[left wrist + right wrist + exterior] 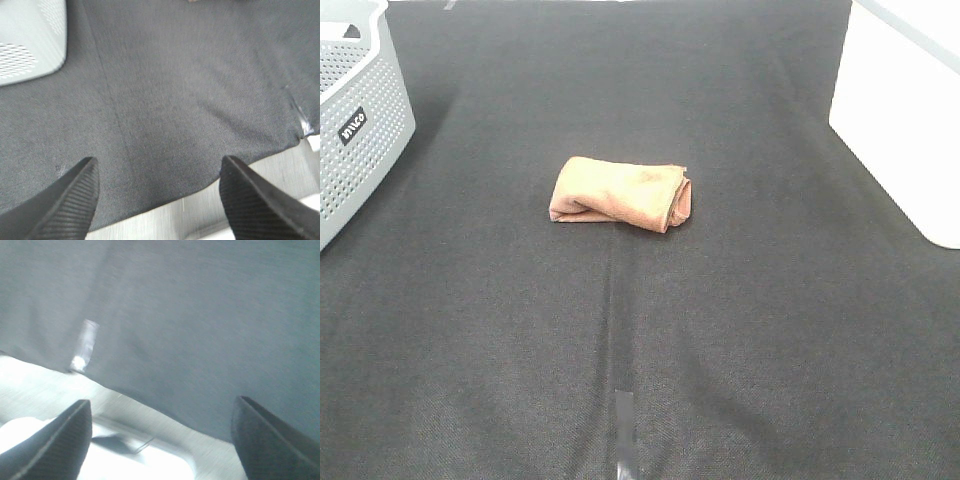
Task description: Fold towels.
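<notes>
1. The towel (621, 193) lies bunched mid-worktop (740, 330), long axis running left to right.
2. Left end effector (157, 200) and right end effector (160, 440) both stand apart, empty, at the near edge; neither looks nearer.

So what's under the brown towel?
The towel lies folded in a bundle on the black cloth that covers the table. Around it only that cloth shows. Anything tucked beneath or inside its folds is covered, so I cannot tell.
</notes>
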Robot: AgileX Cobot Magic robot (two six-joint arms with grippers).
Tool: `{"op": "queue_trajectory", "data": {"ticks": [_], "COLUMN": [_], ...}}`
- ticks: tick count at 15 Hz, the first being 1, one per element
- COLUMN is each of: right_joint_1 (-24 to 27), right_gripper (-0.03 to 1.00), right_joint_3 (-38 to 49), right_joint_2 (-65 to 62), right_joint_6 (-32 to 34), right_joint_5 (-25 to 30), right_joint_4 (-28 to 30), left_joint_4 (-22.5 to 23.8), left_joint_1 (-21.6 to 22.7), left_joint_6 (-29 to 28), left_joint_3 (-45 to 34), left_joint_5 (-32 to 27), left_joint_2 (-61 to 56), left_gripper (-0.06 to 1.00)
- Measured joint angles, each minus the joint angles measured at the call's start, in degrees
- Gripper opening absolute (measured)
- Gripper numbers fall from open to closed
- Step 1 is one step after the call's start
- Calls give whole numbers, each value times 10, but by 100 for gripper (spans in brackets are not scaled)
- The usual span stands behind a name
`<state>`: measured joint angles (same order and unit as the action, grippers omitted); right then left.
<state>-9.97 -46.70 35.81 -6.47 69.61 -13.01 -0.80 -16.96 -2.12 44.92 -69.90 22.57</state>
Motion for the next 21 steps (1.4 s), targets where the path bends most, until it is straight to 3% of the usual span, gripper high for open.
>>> {"op": "queue_trajectory", "data": {"ticks": [4, 7, 12, 21], "right_joint_1": [0, 0, 0, 0], "right_gripper": [73, 73, 73, 73], "right_joint_3": [103, 157, 176, 178], "right_joint_2": [-218, -337, -362, -362], "right_joint_6": [1, 1, 1, 19], "right_joint_5": [2, -58, -82, -82], "right_joint_4": [51, 58, 65, 89], "left_joint_4": [-13, -31, -40, -49], "left_joint_1": [0, 0, 0, 0], "left_joint_6": [65, 97, 112, 124], "left_joint_3": [-43, -77, -152, -162], "left_joint_5": [-2, 4, 80, 92], "left_joint_2": [-185, -217, -217, -217], "left_gripper": [65, 65, 65, 65]}}
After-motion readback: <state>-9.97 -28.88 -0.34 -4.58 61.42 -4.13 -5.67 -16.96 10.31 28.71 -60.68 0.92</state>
